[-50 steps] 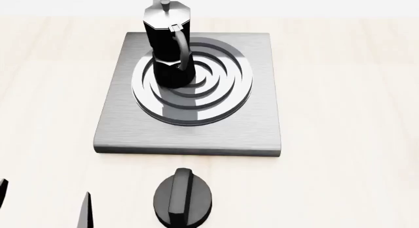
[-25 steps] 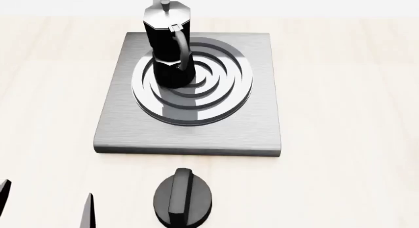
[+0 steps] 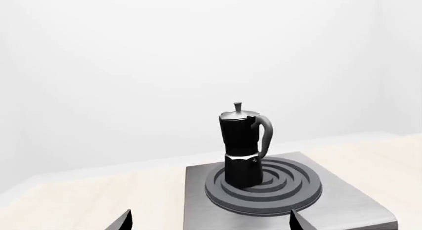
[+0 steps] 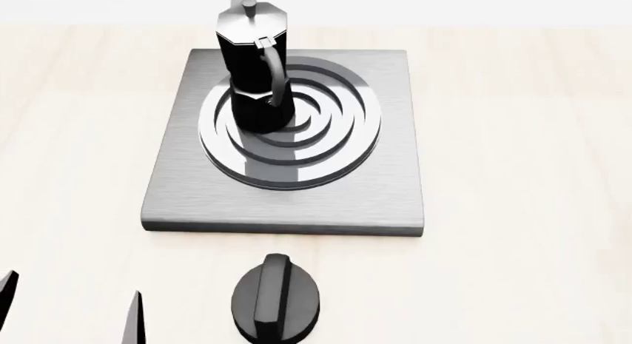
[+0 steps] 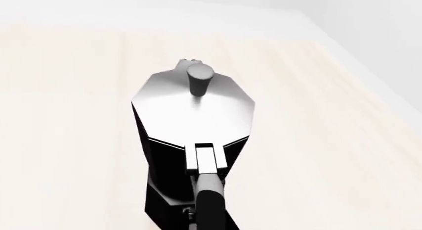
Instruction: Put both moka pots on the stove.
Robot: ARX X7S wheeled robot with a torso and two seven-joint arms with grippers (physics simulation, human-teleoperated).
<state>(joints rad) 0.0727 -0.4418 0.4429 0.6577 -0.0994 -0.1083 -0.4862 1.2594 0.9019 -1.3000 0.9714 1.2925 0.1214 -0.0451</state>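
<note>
One moka pot stands upright on the left part of the ring burner of the stove. It also shows in the left wrist view, on the stove. My left gripper is open and empty, low at the near left, well short of the stove; its fingertips frame the stove's near edge. The second moka pot fills the right wrist view from above, handle toward the camera, over the light wooden table. No right gripper fingers show.
A low round black knob with a ridge lies on the table just in front of the stove. Light wooden tabletop spreads on all sides of the stove. A pale wall stands behind the table.
The left gripper's fingertips have drifted slightly right and lower in the head view. The pot on the stove has not moved.
</note>
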